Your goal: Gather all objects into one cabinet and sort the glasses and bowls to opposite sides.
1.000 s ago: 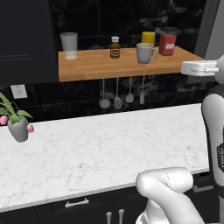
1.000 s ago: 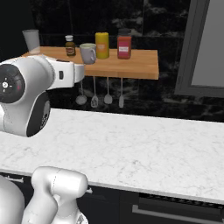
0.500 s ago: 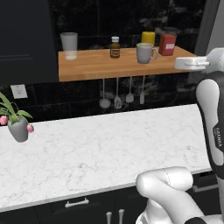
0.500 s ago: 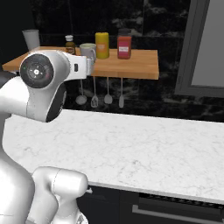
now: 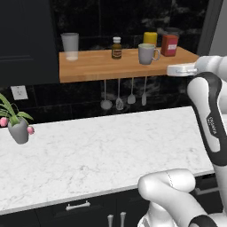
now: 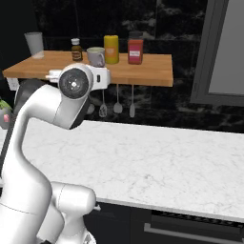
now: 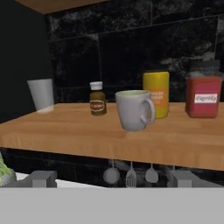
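Mug (image 7: 133, 110) stands mid wooden shelf (image 7: 87, 133), near front edge, just beside yellow jar (image 7: 157, 94). Claw (image 7: 111, 178) empty, spread wide, still at shelf height facing mug. Reach likely next; nothing gathered yet.

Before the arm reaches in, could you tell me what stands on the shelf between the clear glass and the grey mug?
One thing: a small brown bottle stands between the clear glass and the grey mug on the wooden shelf, as the hand view shows.
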Available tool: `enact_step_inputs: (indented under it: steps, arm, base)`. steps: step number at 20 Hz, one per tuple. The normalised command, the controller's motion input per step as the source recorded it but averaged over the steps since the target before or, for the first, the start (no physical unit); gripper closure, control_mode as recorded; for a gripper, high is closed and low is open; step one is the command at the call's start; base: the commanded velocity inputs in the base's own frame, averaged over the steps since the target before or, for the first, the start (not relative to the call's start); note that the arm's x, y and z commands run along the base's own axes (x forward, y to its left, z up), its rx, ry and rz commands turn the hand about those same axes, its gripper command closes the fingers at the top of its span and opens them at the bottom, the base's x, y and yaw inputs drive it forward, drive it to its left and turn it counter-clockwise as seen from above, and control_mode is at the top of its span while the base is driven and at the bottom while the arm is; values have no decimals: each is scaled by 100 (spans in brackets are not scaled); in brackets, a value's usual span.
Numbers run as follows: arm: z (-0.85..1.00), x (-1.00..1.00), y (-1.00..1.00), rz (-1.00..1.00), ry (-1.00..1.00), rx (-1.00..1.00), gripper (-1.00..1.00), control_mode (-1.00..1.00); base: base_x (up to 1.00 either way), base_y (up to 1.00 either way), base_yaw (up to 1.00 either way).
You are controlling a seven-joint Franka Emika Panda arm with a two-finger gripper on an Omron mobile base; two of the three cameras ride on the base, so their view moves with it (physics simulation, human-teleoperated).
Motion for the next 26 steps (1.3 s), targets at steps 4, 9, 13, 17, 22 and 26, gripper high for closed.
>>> enact_step_inputs:
  steps: [4,9,13,17,22,26]
  arm:
    - [0,46,0,2,0,0,-100,-100]
    - [2,44,0,0,0,0,-100,-100]
    - [0,49,0,0,2,0,-100,-100]
    - [0,42,0,0,1,0,-100,-100]
    - [0,50,0,0,3,0,-100,-100]
    - [0,49,-3,4,3,0,-100,-100]
  base:
    - [0,0,0]
    - [0,0,0]
    - [0,0,0]
    - [0,0,0]
    - [0,0,0]
    - [0,0,0]
